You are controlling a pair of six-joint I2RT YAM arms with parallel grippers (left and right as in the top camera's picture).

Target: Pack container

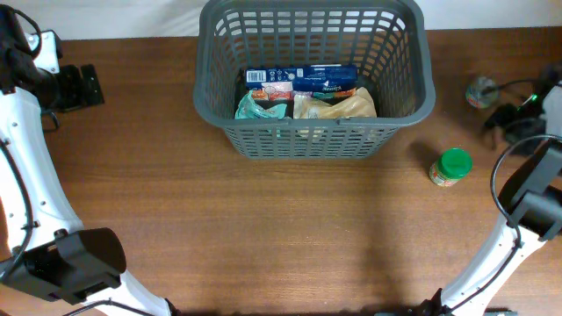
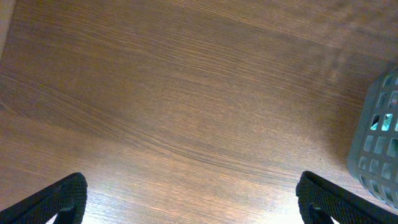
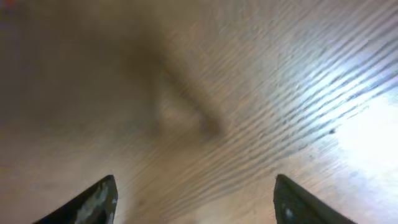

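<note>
On the brown wooden bench, find the small upright jar with a green lid first. It stands nearer to you than the basket's right front corner and clear of its wall. Beyond it, the dark grey slotted plastic basket stands at the far middle. Inside the basket lie a blue box, a teal packet and a tan bag. Left of the basket, the left gripper is spread wide, holding nothing. Right of the basket, the right gripper is likewise wide and empty.
</note>
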